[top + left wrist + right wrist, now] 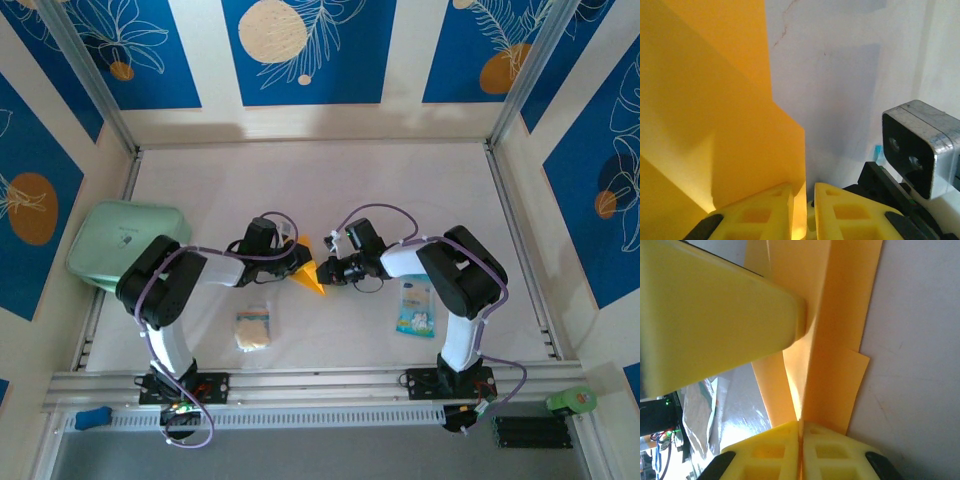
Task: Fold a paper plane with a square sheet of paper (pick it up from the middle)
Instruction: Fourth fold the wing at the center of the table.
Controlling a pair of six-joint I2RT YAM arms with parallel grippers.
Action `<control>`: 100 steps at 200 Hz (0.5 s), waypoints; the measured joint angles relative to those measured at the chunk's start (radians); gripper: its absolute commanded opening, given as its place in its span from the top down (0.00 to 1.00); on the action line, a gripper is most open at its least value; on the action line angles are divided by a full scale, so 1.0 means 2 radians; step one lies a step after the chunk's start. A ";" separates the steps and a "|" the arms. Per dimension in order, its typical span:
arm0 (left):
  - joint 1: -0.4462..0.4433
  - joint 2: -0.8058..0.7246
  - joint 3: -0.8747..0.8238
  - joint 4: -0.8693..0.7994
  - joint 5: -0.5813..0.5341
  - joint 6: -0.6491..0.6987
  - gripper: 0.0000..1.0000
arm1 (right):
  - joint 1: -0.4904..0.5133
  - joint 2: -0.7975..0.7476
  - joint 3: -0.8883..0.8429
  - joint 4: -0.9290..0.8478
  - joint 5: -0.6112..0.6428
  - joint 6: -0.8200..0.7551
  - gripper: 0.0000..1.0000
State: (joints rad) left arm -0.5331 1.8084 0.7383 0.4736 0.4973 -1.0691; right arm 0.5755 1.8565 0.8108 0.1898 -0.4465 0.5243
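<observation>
Left of the printed packet (415,308), the folded orange paper (311,278) is clamped by the right gripper (800,426), and the left gripper stands slightly open around its edge.

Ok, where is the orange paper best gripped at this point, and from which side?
By an edge, edge-on from the side. The orange paper is a thin folded sheet held between the arms, so jaws must close across its thickness: the right gripper pinches it at a fold, the left gripper stands slightly open around another edge. Its flat faces offer nothing to pinch.
</observation>
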 measured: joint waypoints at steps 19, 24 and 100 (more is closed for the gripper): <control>0.000 0.002 0.000 0.002 0.000 0.000 0.81 | -0.001 0.000 0.001 0.000 -0.002 0.000 0.89; 0.000 0.002 0.000 0.002 0.000 0.000 0.81 | -0.001 0.001 0.001 0.000 -0.003 0.000 0.89; 0.000 0.007 0.000 0.007 0.000 0.000 0.79 | -0.006 0.007 0.004 -0.003 -0.015 0.000 0.94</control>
State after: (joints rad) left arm -0.5327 1.8229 0.7383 0.4877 0.4980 -1.0687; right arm 0.5640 1.8706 0.8185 0.1841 -0.4759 0.5247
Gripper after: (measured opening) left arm 0.201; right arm 0.066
